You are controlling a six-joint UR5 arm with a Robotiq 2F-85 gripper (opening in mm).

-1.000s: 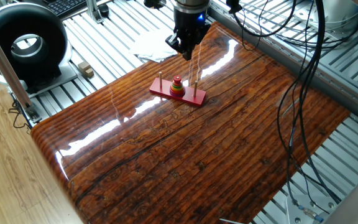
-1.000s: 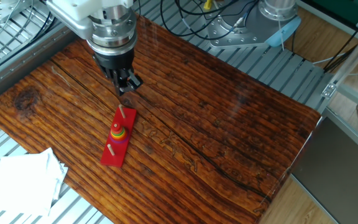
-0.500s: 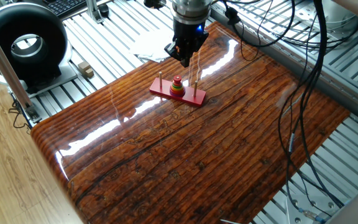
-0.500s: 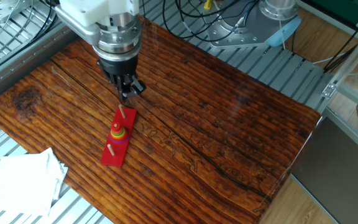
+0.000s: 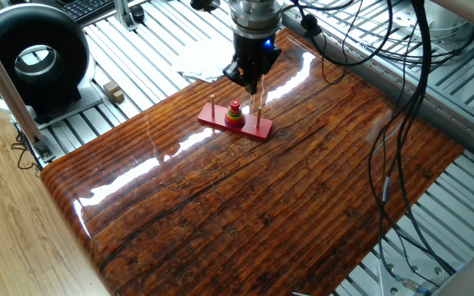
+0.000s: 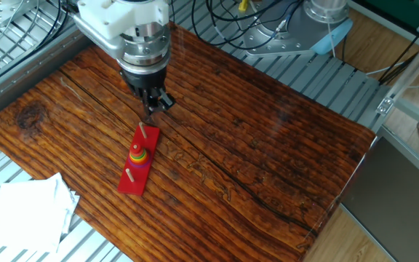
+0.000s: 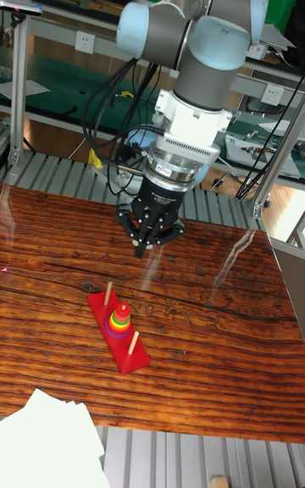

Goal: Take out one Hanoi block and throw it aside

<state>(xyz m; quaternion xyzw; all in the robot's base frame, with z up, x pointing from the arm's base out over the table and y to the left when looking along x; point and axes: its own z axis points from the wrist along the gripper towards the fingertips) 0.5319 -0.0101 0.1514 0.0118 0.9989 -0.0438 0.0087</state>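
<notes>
Since the earlier frames, the gripper (image 6: 153, 109) has been carried closer to the red peg base (image 6: 139, 161), though it hangs above and beside it. Its fingers appear drawn together around nothing. Nothing has been removed yet: the Hanoi block (image 7: 122, 310), the small red ring, sits topmost on the middle peg's stack of discs. Grasping, lifting and discarding remain. No containers are visible.

Hanoi block (image 7: 122, 309): small red ring, seated level atop the coloured disc stack on the middle peg of the red base, near the worktop's far edge in one fixed view.
</notes>
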